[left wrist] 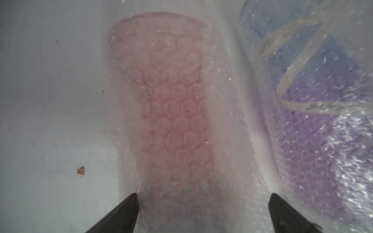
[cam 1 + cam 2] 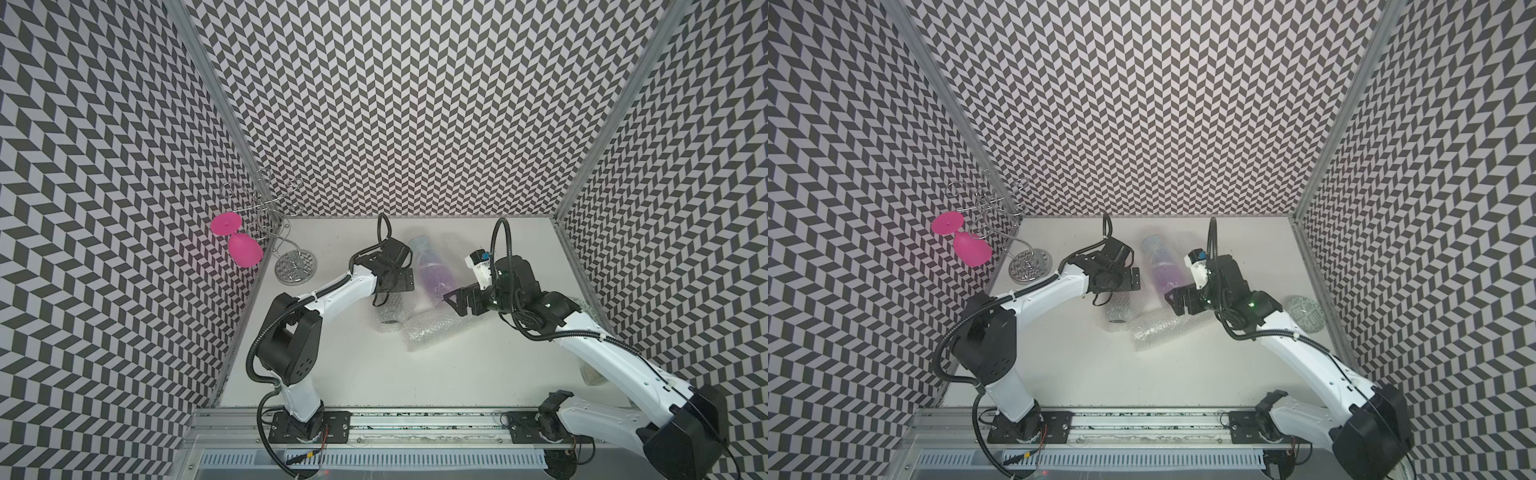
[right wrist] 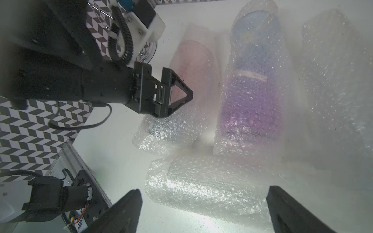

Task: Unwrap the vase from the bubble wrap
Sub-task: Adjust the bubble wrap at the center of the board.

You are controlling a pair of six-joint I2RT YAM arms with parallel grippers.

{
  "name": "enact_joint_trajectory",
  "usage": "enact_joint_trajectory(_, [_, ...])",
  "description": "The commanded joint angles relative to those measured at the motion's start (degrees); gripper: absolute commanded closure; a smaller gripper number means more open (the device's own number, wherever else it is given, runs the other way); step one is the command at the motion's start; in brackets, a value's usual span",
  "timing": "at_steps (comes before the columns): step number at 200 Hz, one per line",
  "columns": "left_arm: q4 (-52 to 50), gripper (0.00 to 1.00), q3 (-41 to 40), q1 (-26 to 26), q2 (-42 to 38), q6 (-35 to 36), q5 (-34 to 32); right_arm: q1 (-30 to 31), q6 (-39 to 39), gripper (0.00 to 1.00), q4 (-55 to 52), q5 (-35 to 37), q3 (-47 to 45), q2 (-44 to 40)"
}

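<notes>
- The left claw (image 1: 203,194) stood wide open and low over the tabletop (image 2: 353,365), gripping nothing. Its two dark fingers (image 1: 125,215) flanked the near end of a pink bundle (image 1: 173,105); whether they touched it could not be told.
- The pink bundle was a pinkish, vase-shaped body rolled in bubble wrap (image 1: 228,141). It lay on its side and ran straight out ahead of the left claw.
- Just beside the left claw, on the side facing the right claw, lay a blue-and-purple bundle (image 3: 252,96). It was also sheathed in bubble wrap and crossed by pale tape strips (image 1: 314,106).
- The blue-and-purple bundle lay alongside the pink bundle with a narrow gap between them.
- The right claw (image 3: 203,189) was wide open too and held nothing, hovering near the purple end of the blue-and-purple bundle.
- Directly ahead of the right claw, a clear bundle (image 3: 212,181) of bubble wrap lay crosswise — no colour showed through it.
- Past the blue-and-purple bundle, on its side away from the left claw, a hazy further sheet (image 3: 333,80) of wrap rested on the tabletop.
- Well away from the left claw, on the side facing away from the right claw, a pink goblet (image 2: 243,247) hung bowl-down on a wire rack (image 2: 296,266) — apart from all the bundles.
</notes>
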Motion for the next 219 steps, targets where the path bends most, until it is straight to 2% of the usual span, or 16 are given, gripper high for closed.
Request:
enact_joint_trajectory(1, [-1.66, 0.00, -0.53, 0.03, -1.05, 1.08, -2.25, 1.84, 1.06, 0.01, 0.45, 3.79, 1.34, -1.18])
enact_joint_trajectory(34, [1.57, 0.00, -7.04, 2.92, -4.65, 2.84, 1.00, 4.13, 4.24, 0.01, -2.02, 9.15, 3.52, -1.12])
enact_joint_trajectory(60, [4.41, 0.00, -12.30, 5.41, -9.10, 4.11, 3.11, 5.57, 7.01, 0.01, -2.15, 9.86, 4.88, 0.96])
enact_joint_trajectory(86, [6.09, 0.01, -16.16, 8.63, -12.44, 5.81, 6.51, 9.46, 9.98, 0.01, -2.27, 11.99, 6.59, 4.99])
enact_joint_trajectory(118, [10.57, 0.03, -22.61, 14.68, -17.11, 7.15, 13.97, 15.29, 11.95, 0.00, -1.64, 13.34, 9.75, 11.24])
enact_joint_trajectory(130, [12.34, 0.03, -24.97, 16.69, -18.11, 7.46, 15.42, 16.16, 12.47, 0.00, -1.45, 12.07, 10.57, 13.86])
enact_joint_trajectory(152, [11.54, 0.03, -26.21, 19.13, -18.53, 7.90, 17.25, 16.46, 12.53, 0.01, 4.59, 5.11, 9.87, 16.96])
enact_joint_trajectory(175, [10.45, 0.05, -26.57, 21.57, -19.87, 7.27, 17.78, 16.10, 8.53, 0.01, 9.31, 1.88, 11.27, 20.94])
enact_joint_trajectory(202, [9.24, 0.10, -27.76, 22.22, -21.08, 6.37, 17.13, 15.44, 2.45, 0.12, 5.01, -4.26, 17.81, 27.81])
enact_joint_trajectory(219, [9.51, 0.10, -29.89, 22.58, -21.66, 4.99, 17.72, 15.41, 2.58, 0.19, 6.86, -6.61, 17.39, 29.98])
